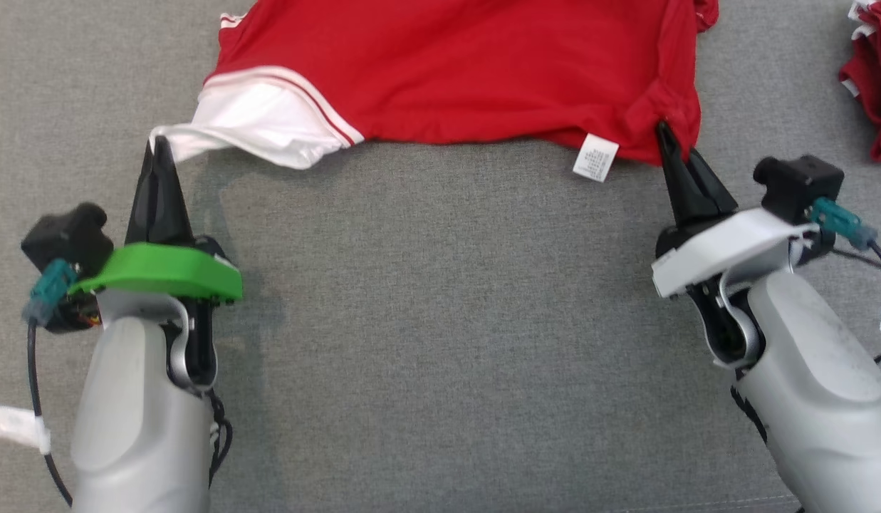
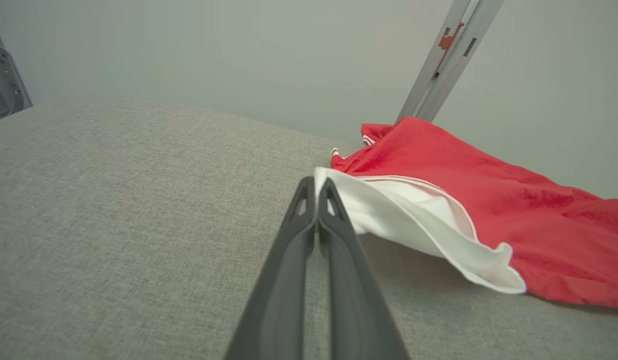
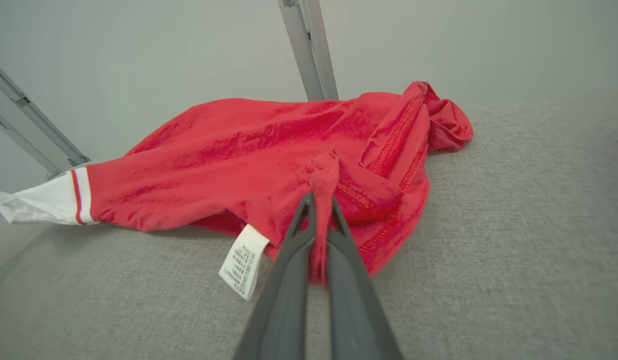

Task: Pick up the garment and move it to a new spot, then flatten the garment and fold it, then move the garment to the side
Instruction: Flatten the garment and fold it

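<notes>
Garment (image 1: 468,64): red, with a white panel (image 1: 262,117) edged in red stripe. It lies at the far middle of the grey tabletop (image 1: 440,342), and its far part runs past the top of the head view.
Left gripper (image 1: 159,146): jaws pressed together on the tip of the white panel at the near left corner. The cloth there is drawn out to a thin point.
Right gripper (image 1: 666,132): jaws pinching a bunched fold of red cloth near the near right corner. Puckers radiate from the grip.
Care label (image 1: 595,157): hangs off the near hem, just left of the right gripper.
Second red pile (image 1: 871,78): far right, well apart from the work.
Step in hand (judgement): the garment is held at 2 near corners, for dragging or spreading flat.
Method (judgement): move the 2 arms together at equal height and draw them apart only until the near hem runs straight. Pull gently, and lower the cloth onto the tabletop before release.
Risk (judgement): the left hold is slight and may slip under tension. The right hold looks to sit inboard of the true corner, so the gathered cloth there will likely need a separate smoothing.
</notes>
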You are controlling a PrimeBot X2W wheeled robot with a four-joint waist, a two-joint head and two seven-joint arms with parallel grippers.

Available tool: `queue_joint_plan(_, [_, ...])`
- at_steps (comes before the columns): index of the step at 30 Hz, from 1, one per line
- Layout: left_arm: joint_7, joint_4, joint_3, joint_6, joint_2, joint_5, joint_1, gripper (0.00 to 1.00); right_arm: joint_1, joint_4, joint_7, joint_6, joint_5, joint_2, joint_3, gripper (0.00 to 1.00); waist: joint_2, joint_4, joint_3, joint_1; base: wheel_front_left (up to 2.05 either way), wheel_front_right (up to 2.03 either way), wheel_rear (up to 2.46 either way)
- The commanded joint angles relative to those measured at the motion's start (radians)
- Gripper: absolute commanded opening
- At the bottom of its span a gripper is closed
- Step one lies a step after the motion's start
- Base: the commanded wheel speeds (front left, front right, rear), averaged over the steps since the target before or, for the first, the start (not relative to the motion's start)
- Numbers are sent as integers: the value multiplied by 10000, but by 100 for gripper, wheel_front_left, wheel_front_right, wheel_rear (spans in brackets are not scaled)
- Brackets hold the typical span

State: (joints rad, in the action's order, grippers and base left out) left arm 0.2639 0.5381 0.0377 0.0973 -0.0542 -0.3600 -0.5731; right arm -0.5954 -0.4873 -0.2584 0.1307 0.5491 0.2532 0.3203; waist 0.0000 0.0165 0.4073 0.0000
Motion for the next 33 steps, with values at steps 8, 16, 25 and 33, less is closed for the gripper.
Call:
queue_joint_plan(8, [-1,-2504,5,-10,21,390,3584,0,3247,1925,-56,1,-405,333,-771,0,0,447,-1419,0,0,0,0])
queue_joint_plan(16, [-941,-4924,-875,-982,15,-9,6106,0,5652,3102,-57,1,-551,541,-1360,0,0,729,-1909,0,0,0,0])
queue_joint_plan(25, [-1789,-6547,-1052,-1405,-180,87,6603,0,6917,3771,-57,1,-643,105,-2215,0,0,630,-1958,0,0,0,0])
queue_joint_plan(33, [-2058,-5429,-1137,-887,-934,319,4650,0,5683,3197,375,1,-636,-171,-2401,0,0,74,-1449,0,0,0,0])
